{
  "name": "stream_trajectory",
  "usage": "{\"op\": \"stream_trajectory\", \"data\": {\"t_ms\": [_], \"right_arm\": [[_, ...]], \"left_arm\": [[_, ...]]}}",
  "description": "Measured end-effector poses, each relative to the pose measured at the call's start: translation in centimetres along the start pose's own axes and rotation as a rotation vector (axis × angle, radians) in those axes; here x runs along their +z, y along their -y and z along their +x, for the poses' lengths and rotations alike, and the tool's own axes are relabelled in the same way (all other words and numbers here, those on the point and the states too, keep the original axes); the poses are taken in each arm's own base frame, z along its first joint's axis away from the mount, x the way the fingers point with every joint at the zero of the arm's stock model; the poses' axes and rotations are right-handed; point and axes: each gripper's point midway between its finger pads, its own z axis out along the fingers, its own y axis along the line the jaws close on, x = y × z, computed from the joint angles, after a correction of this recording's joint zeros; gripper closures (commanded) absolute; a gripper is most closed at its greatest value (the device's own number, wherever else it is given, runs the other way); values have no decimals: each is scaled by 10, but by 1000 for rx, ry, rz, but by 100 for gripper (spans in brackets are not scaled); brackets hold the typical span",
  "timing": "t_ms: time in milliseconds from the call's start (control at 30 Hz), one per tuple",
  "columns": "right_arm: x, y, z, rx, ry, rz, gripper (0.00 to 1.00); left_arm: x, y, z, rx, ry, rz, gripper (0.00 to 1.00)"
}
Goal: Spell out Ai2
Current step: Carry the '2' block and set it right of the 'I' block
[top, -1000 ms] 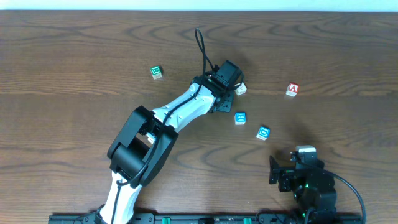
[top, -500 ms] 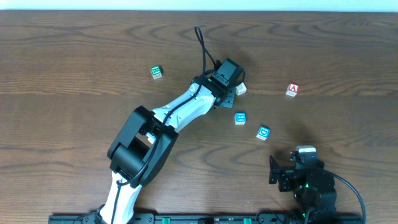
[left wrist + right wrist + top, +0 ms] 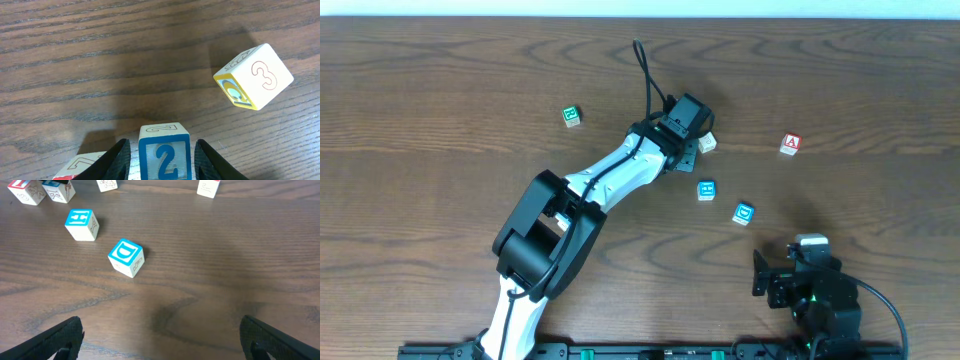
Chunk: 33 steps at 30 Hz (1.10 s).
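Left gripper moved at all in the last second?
Yes. In the overhead view the left gripper shifts slightly away from the blue H block.

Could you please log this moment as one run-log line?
left pincer: open, straddling 2 block | right pincer: open, empty | A block: alone, far right | Ai2: not spelled

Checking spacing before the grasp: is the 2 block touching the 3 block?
Apart. The left wrist view shows the 2 block low in the frame and the 3 block up to its right, with a wide gap between them.
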Motion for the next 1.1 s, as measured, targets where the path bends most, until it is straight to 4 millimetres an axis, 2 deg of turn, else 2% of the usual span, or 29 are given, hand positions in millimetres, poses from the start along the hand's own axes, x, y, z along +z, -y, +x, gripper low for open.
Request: {"op": "stream_trajectory", "data": {"t_ms": [100, 267, 533, 567, 633, 800, 1100], "right_arm": [[0, 0, 0, 0, 0, 0, 1], [0, 0, 0, 0, 0, 0, 1], [0, 0, 0, 0, 0, 0, 1], [0, 0, 0, 0, 0, 0, 1], [0, 0, 0, 0, 0, 0, 1], [0, 0, 0, 0, 0, 0, 1], [0, 0, 0, 0, 0, 0, 1]], "left_arm": [[0, 0, 1, 0, -3, -2, 57], [0, -3, 6, 3, -24, -11, 69], [-1, -4, 9, 4, -43, -19, 69], [-1, -5, 10, 4, -45, -20, 68], [-2, -5, 11, 6, -51, -23, 60], [-2, -5, 11, 5, -51, -23, 52], [-1, -1, -6, -6, 14, 4, 51]]}}
